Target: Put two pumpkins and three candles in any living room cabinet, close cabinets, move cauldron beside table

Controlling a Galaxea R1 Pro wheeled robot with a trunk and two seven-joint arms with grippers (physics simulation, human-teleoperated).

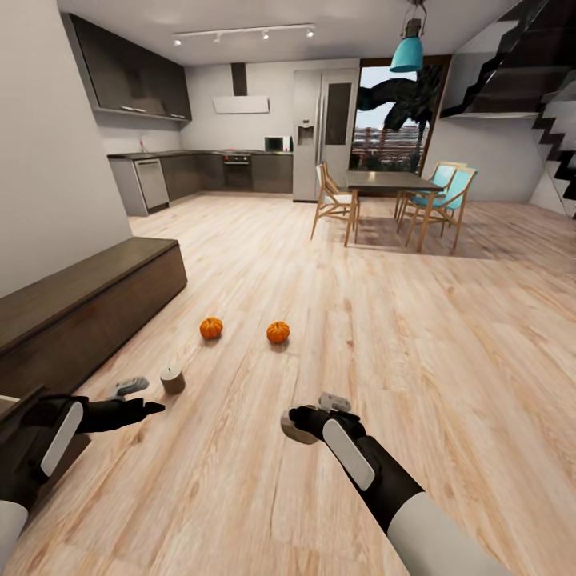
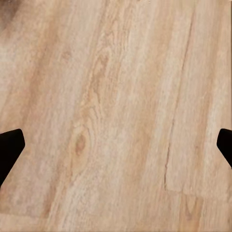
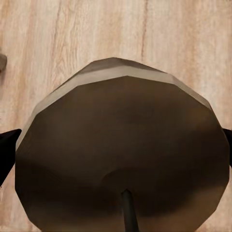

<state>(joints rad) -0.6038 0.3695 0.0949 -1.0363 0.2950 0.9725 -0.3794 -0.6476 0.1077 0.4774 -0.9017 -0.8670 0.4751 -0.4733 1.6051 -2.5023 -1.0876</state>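
Two orange pumpkins [image 1: 211,327] [image 1: 278,331] sit side by side on the wooden floor ahead. A grey-beige candle [image 1: 172,378] stands nearer, beside my left gripper [image 1: 157,409], which hangs open over bare floor [image 2: 116,145]. A second candle [image 1: 296,434] [image 3: 121,154] is held in my right gripper [image 1: 294,418], with a fingertip [image 3: 8,145] on either side of it. The long dark-brown cabinet [image 1: 88,300] runs along the left wall, a drawer at its near end pulled open. The cauldron and the low table are out of view.
A dining table [image 1: 390,182] with wooden and teal chairs stands at the back right. Dark kitchen units [image 1: 200,172] and a fridge [image 1: 324,132] line the far wall. Stairs [image 1: 552,120] rise at the right. Open wooden floor [image 1: 448,360] lies ahead.
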